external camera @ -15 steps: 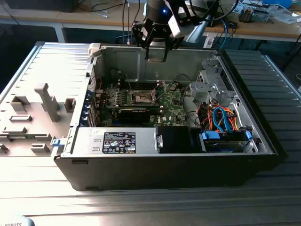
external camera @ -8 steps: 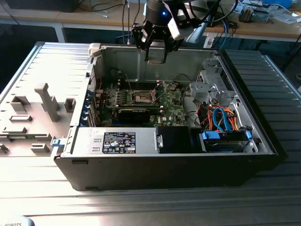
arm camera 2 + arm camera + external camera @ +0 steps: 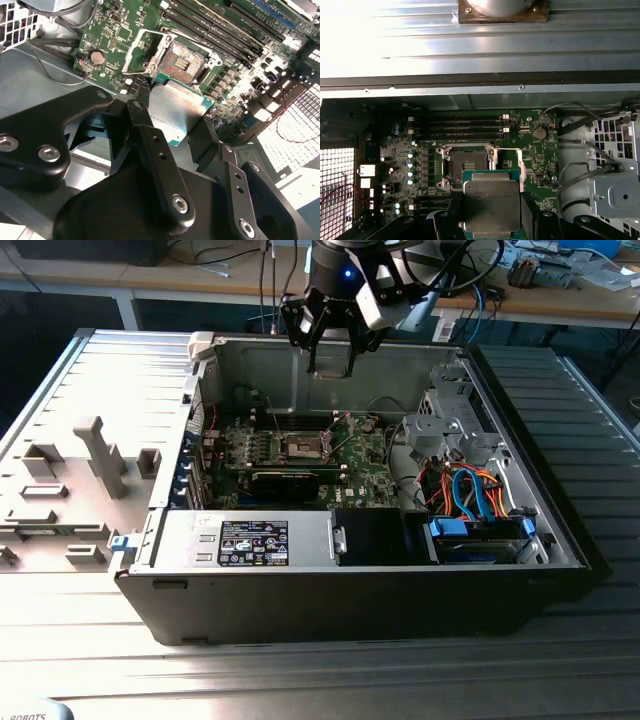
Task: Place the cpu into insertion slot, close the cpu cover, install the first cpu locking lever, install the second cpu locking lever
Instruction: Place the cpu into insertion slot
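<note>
Here, open case point(image 3: 300, 590) on ribbed metal table point(image 3: 110, 370), workbench point(image 3: 150, 282) behind, fingers point(image 3: 155, 150) gripping cpu point(image 3: 175, 112).

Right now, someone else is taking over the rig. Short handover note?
Gripper: shut on the cpu, gripping two opposite edges, metal top towards the wrist cameras.
Position: in the exterior view it hangs above the open computer case, over the motherboard. The cpu is clear of the board, not seated.
Insertion slot: empty, pin field bare.
Cpu cover: seems swung up at the slot's side, not closed.
Done: cpu is in the grip.
Left: seating the cpu, closing the cover, both locking levers.
</note>
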Robot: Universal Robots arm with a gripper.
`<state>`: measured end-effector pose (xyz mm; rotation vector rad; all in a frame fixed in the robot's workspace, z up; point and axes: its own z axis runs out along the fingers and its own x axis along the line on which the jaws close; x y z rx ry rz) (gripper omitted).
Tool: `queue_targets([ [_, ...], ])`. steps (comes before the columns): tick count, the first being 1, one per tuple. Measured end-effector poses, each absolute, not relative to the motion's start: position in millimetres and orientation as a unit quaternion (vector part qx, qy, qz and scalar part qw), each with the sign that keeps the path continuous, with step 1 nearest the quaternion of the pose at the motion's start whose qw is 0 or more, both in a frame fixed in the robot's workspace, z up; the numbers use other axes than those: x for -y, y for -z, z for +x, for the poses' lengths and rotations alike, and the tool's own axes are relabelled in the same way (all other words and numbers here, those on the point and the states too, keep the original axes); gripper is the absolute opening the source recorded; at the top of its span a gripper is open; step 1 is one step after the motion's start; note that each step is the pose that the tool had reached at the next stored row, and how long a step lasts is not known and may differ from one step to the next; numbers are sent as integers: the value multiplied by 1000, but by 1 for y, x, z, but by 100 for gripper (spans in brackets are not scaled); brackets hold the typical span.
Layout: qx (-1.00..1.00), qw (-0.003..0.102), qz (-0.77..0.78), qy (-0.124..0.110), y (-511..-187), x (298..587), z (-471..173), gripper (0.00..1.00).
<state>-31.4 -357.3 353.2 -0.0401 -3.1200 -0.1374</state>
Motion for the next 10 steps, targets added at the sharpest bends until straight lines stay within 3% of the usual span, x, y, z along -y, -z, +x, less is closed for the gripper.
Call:
queue_targets([
  [10,998,8,-37,44,-352,357,-31,55],
])
